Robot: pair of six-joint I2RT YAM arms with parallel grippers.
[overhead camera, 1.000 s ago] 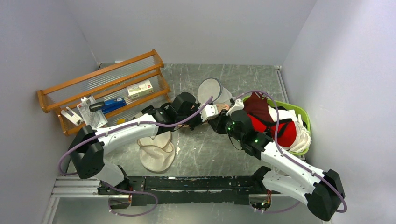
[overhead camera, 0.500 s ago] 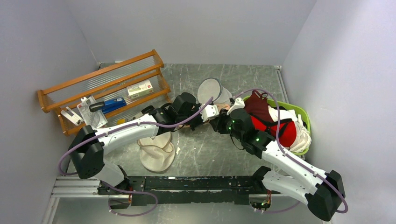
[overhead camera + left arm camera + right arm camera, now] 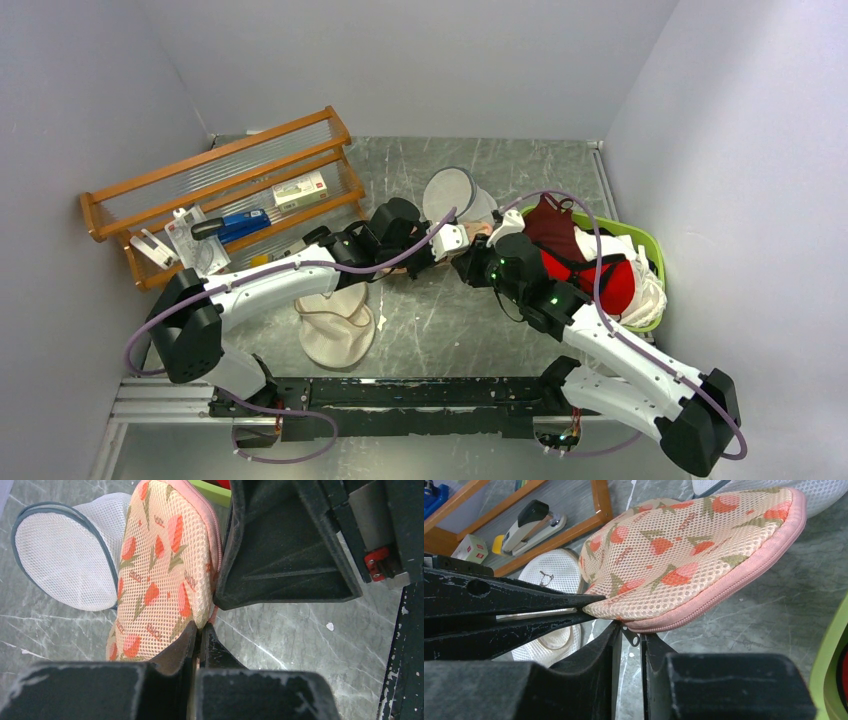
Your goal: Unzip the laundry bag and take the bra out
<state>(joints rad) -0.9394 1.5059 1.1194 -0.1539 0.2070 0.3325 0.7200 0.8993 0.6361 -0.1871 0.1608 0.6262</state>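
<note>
The laundry bag (image 3: 684,555), pale pink mesh with red-orange flowers and a pink zipper rim, is held above the table between both grippers. My left gripper (image 3: 200,630) is shut on the bag's near edge (image 3: 160,570). My right gripper (image 3: 630,632) sits under the zipper rim, its jaws a narrow gap apart. The small metal zipper pull (image 3: 631,636) hangs in that gap, not pinched. In the top view both arms cover the bag, and only a peach sliver (image 3: 480,230) shows. The zipper looks closed along the visible rim. The bra is hidden.
A round white mesh pouch (image 3: 450,190) lies just behind the bag. A cream mesh bag (image 3: 335,325) lies under the left arm. A wooden rack (image 3: 220,190) with a stapler (image 3: 531,522) stands at the left. A green basket (image 3: 652,250) of red garments sits at the right.
The right arm has shifted slightly away from the bag. The left arm and the bag have stayed put.
</note>
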